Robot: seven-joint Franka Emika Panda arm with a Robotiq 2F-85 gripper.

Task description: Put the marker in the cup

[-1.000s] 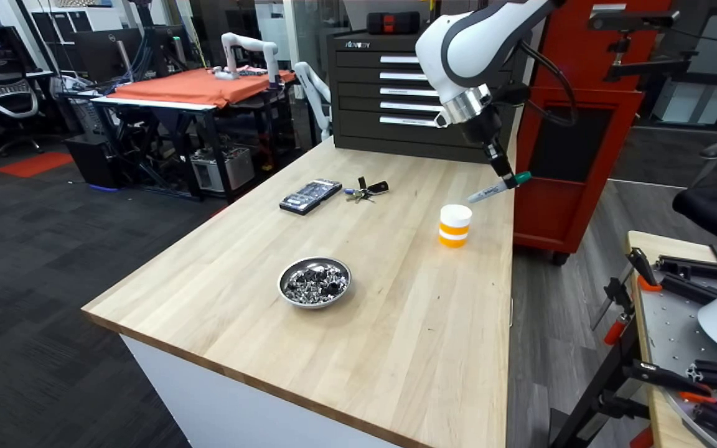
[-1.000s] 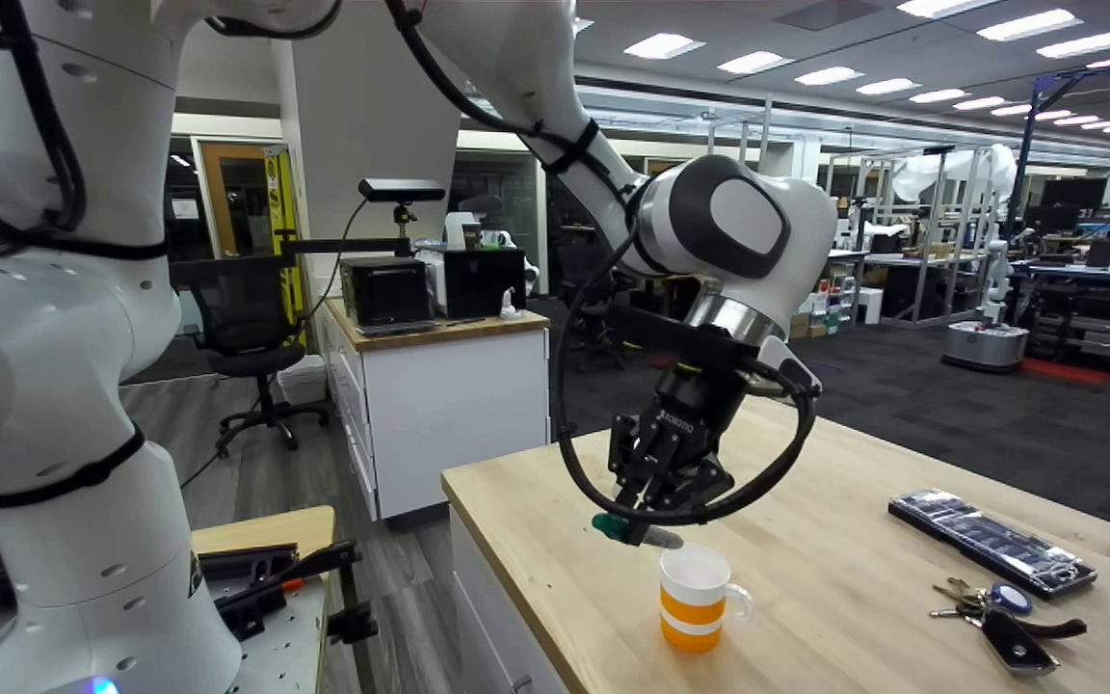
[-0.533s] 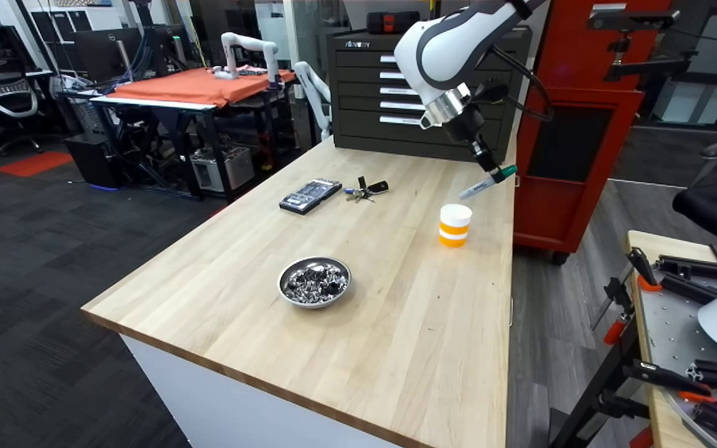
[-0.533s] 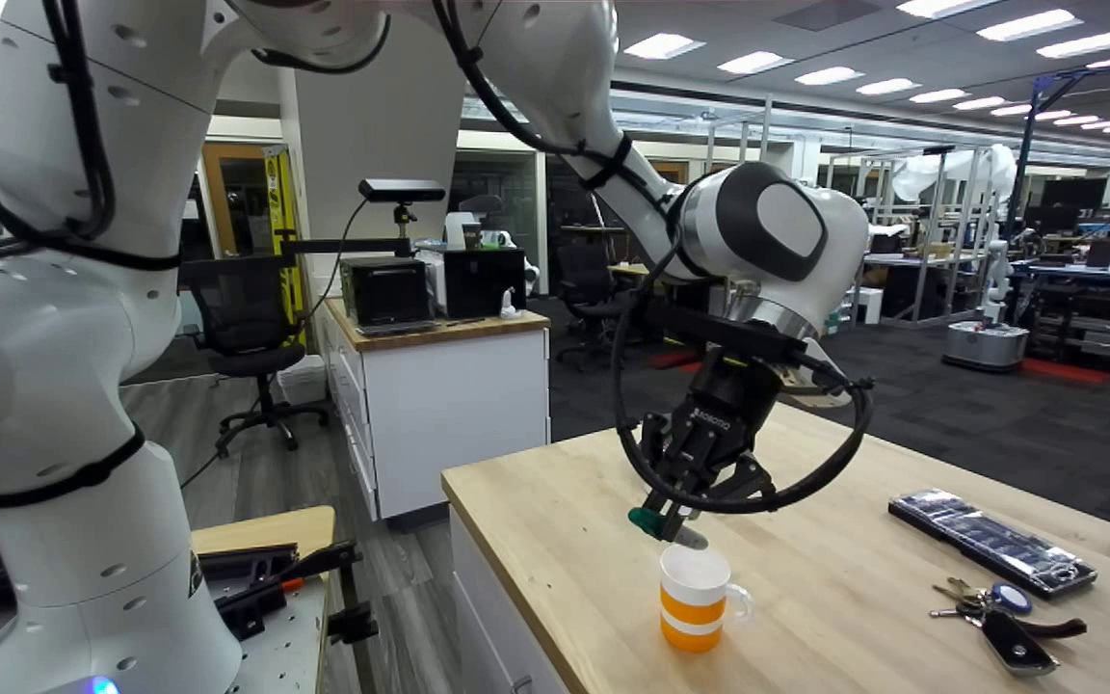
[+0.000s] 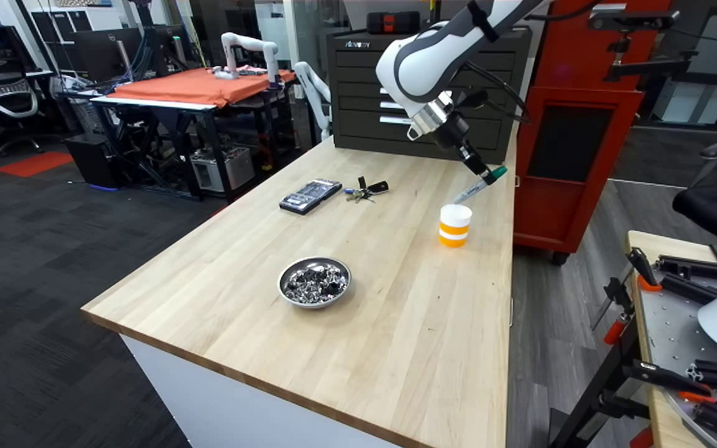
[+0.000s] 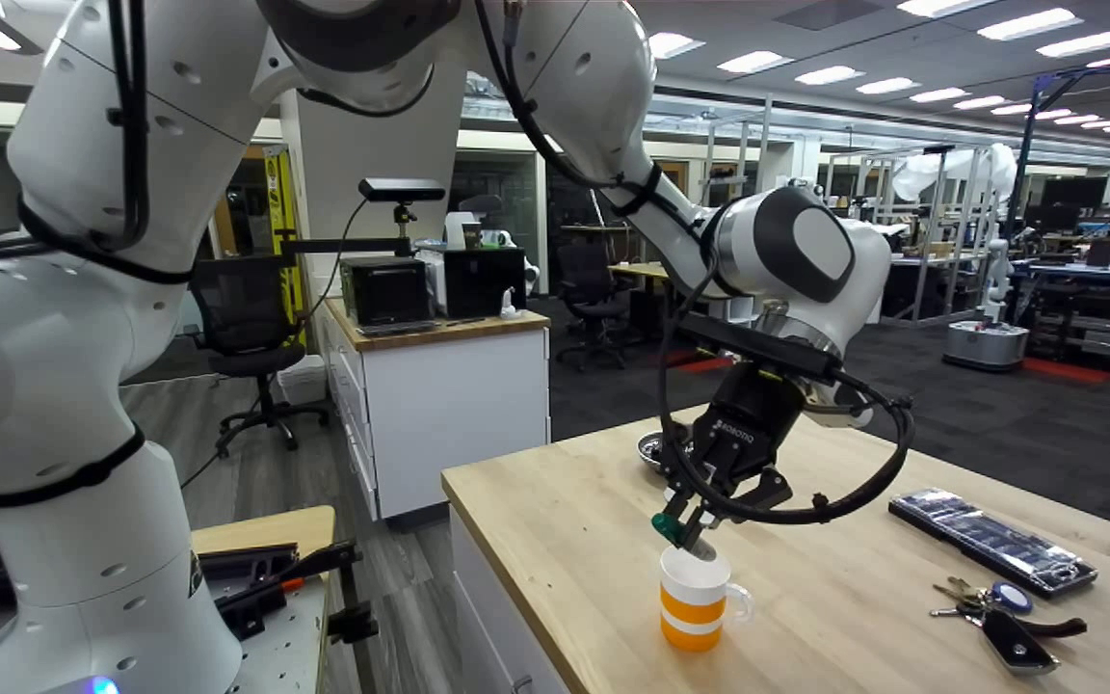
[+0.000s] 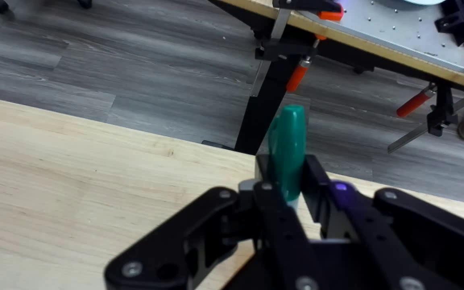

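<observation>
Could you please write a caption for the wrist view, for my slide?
The claw grips a green-capped marker over a wooden tabletop, with grey plank flooring beyond it.

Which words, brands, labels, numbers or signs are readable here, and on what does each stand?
"ROBOTIQ": on the black gripper, in an exterior view.
Logo on the dark tool chest: too blurred to read.
Print on the marker: too small to read.
No other text is legible.

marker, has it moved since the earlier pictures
Yes: in an exterior view the marker has shifted to picture left; its tip, earlier above the right edge of the unmoved cup, is now above its middle.
</observation>
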